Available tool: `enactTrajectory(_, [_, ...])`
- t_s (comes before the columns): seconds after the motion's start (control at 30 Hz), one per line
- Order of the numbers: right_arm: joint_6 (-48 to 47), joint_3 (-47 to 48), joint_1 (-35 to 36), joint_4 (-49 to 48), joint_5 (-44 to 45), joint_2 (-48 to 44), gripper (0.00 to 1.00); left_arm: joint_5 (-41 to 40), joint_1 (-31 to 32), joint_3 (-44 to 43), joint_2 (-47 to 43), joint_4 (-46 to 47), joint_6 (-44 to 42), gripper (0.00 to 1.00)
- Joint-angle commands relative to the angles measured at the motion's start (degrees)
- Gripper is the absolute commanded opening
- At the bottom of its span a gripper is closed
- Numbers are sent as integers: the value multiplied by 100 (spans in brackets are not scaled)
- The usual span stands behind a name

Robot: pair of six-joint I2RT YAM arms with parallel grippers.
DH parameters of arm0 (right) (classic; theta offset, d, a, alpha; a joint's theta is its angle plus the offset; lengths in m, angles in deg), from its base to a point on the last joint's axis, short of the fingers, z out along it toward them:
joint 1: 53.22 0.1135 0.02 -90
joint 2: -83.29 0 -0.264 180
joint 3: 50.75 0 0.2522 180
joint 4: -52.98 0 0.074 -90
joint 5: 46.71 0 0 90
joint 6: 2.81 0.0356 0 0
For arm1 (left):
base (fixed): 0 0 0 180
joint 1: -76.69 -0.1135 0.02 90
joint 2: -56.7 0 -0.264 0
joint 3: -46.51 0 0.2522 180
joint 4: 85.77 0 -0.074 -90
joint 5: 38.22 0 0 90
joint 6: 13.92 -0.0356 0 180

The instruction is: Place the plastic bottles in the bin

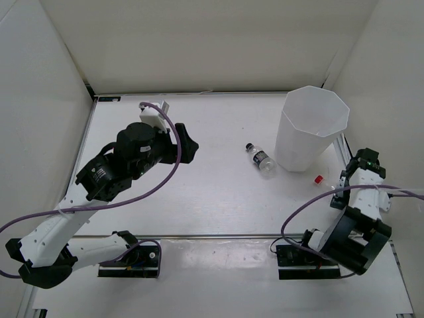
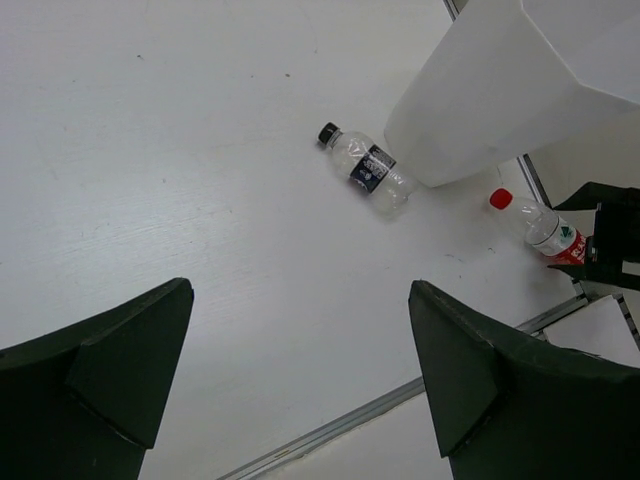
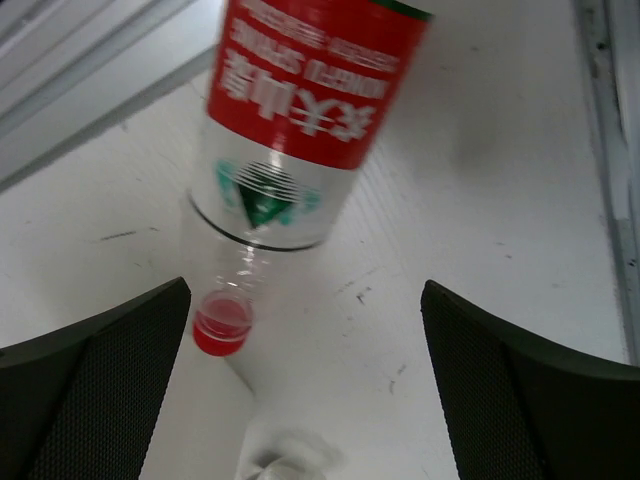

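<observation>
Well, starting at the left of the overhead frame, the left gripper (image 1: 187, 147) hangs over the counter (image 1: 212, 199), jaws spread wide and holding nothing. Its own camera looks across at the bottles, so it reads as lined up rather than committed.

Moving right to centre frame, the black-capped bottle (image 1: 260, 158) lies on its side, cap pointing up-left, base just beside the foot of the bin (image 1: 301, 142). The bin stands upright at upper right with its mouth open to the top, so any drop has to come from above the rim.

Right again, the red-capped bottle (image 3: 290, 130) lies flat on the counter, just lower-right of the bin's foot, cap toward it. And the right gripper (image 3: 305, 290) is poised directly over that bottle, jaws fully apart, neck and cap showing between them, nothing gripped. My guess is red-cap goes first, being the nearer reach for that arm.
</observation>
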Motion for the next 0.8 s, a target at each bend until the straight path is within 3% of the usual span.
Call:
enactTrajectory(0.0, [-303,475,-30,-390,310,431,100,58,9,75,-88,-109,180,100])
enactTrajectory(0.57, [-390,213,-30,-452,-164,1671,99,-161,9,250,-255,-443,647,100])
enactTrajectory(0.67, [-462,160,-30,-400,-279,1742,89,-214,9,321,-317,-443,717,100])
enactTrajectory(0.77, [-637,2,-30,-347,-279,1742,72,-276,9,321,-317,-496,717,100])
